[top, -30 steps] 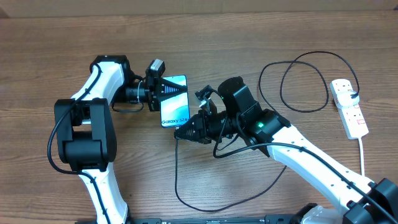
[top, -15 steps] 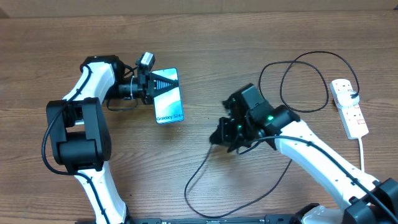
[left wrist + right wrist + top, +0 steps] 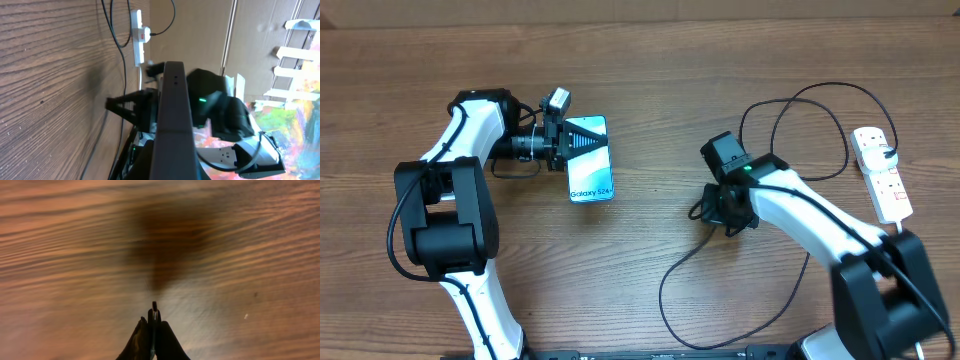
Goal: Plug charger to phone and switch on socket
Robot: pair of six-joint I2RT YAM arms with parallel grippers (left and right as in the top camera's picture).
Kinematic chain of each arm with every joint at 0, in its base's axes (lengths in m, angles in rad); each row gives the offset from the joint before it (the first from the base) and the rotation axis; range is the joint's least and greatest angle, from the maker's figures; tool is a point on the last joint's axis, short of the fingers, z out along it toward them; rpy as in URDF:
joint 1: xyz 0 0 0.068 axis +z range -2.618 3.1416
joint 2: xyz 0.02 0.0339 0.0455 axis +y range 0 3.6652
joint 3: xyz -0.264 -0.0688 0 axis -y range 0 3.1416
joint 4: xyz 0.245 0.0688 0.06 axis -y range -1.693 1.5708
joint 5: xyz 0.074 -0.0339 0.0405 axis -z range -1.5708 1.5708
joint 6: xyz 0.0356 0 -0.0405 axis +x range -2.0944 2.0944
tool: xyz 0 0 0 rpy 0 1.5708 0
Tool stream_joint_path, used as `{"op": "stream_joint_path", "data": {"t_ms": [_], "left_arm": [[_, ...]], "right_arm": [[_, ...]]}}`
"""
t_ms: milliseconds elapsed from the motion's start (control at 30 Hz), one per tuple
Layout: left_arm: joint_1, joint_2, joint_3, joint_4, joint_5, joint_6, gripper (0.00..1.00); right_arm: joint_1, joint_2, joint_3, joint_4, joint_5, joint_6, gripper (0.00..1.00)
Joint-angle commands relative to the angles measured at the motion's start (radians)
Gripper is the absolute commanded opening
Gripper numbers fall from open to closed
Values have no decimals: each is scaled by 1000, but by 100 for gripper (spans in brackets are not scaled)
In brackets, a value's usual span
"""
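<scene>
Meanwhile our left gripper (image 3: 582,142) pinched the slim, blue-screened phone (image 3: 592,176) at its edge. Our right gripper (image 3: 154,326), jaws pressed together, nipped the thin black charger (image 3: 154,306) by its connector tip, with the white oblong socket (image 3: 882,172) well beyond it.

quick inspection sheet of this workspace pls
surface: wooden table, brown grain
job's things: phone screen up, gripped at one edge; charger tip apart from it; socket far right, white plug in it
clutter: nothing seen
end effectors: left end effector shut on the phone; right end effector shut on the charger
cables: charger loops loosely over the table; white cord runs from the socket
surroundings: cardboard beyond the table
</scene>
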State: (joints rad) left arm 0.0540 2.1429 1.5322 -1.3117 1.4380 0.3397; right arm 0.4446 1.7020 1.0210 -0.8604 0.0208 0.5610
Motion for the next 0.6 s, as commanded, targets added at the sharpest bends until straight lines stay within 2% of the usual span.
{"op": "stream_joint_path", "data": {"t_ms": [0,133,300,567], "left_arm": [[-3,-6,2,1,21,-34,4],[-4,-6,2,0,21,-34,4],[-4,-6,2,1,21,-34,4],[-11,-6,2,4,21,-34,4]], "right_arm": [[-2,86,1,16,83,-9,4],[-2,154,1,28,82,-9,4],[-2,158,0,25,51,-8,27],[-2,158,0,2,-2,-8,29]]}}
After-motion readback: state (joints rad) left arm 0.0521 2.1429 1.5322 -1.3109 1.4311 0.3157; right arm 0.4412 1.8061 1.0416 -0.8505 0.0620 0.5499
